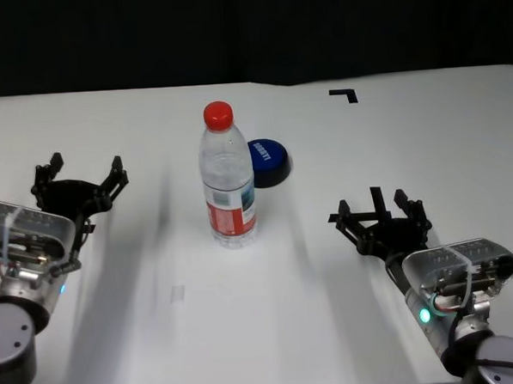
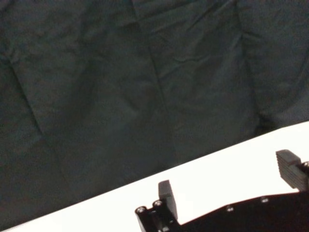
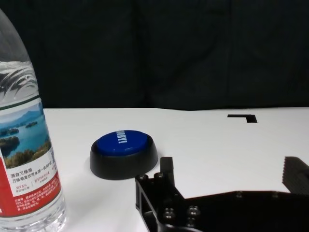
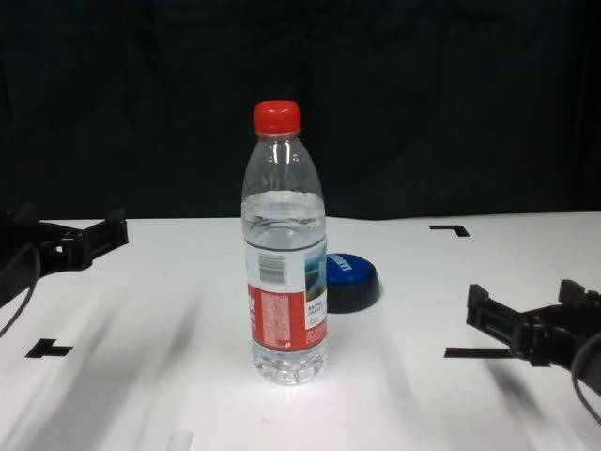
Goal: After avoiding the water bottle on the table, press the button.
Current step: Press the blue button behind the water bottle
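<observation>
Right gripper [image 1: 380,210] wide open, empty, near water bottle [image 1: 228,176].

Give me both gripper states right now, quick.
Left gripper: open, holding nothing, over the table's left side.
Right gripper: open, holding nothing, right of the water bottle, short of the button.

Site looked like a robot test lab. A bare white table [image 1: 409,149] carried black tape marks [image 1: 344,94]. A dark cloth backdrop [image 2: 120,87] hung behind it.
</observation>
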`<state>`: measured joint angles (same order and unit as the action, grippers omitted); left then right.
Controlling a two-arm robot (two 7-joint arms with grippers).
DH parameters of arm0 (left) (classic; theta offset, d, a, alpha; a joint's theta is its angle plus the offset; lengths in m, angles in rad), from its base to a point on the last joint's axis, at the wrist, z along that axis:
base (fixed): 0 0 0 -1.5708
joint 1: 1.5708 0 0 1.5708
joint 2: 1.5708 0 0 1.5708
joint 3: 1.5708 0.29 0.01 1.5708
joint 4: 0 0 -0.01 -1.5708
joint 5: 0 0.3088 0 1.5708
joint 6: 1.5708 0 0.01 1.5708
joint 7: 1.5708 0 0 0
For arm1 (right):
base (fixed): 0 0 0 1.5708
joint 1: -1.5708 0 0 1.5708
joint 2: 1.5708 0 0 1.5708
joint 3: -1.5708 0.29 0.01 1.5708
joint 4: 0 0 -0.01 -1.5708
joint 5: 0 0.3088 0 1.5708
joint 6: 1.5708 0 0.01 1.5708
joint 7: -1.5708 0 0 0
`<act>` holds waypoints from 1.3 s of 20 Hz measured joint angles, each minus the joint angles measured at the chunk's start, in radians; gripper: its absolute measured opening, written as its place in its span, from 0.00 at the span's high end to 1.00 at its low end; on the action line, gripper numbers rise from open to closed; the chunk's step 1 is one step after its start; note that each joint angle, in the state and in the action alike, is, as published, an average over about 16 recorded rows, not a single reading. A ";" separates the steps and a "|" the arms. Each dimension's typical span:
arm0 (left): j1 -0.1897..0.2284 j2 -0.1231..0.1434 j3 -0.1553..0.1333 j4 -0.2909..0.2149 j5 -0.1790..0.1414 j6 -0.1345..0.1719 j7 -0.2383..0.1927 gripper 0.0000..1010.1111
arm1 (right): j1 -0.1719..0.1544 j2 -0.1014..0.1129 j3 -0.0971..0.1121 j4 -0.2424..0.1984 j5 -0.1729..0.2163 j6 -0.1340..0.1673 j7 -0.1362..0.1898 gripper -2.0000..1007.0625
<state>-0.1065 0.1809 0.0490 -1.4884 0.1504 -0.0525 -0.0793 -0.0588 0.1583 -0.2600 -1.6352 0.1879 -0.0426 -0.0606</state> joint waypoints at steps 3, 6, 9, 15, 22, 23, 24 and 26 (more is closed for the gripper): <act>0.010 -0.004 -0.006 -0.009 0.002 0.000 0.003 0.01 | 0.000 0.000 0.000 0.000 0.000 0.000 0.000 0.00; 0.020 -0.007 -0.011 -0.019 0.004 0.000 0.005 0.01 | 0.000 0.000 0.000 0.000 0.000 0.000 0.000 0.00; 0.031 -0.009 -0.015 -0.030 0.006 0.001 0.007 0.01 | 0.000 0.000 0.000 0.000 0.000 0.000 0.000 0.00; 0.053 -0.014 -0.025 -0.053 0.010 0.002 0.010 0.01 | 0.000 0.000 0.000 0.000 0.000 0.000 0.000 0.00; 0.078 -0.019 -0.035 -0.077 0.014 0.007 0.013 0.01 | 0.000 0.000 0.000 0.000 0.000 0.000 0.000 0.00; 0.080 -0.020 -0.036 -0.080 0.015 0.008 0.013 0.01 | 0.000 0.000 0.000 0.000 0.000 0.000 0.000 0.00; 0.083 -0.021 -0.037 -0.083 0.015 0.008 0.014 0.01 | 0.000 0.000 0.000 0.000 0.000 0.000 0.000 0.00; 0.088 -0.022 -0.038 -0.087 0.016 0.009 0.014 0.01 | 0.000 0.000 0.000 0.000 0.000 0.000 0.000 0.00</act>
<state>-0.0187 0.1586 0.0107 -1.5758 0.1668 -0.0432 -0.0649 -0.0587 0.1583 -0.2600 -1.6352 0.1879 -0.0426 -0.0606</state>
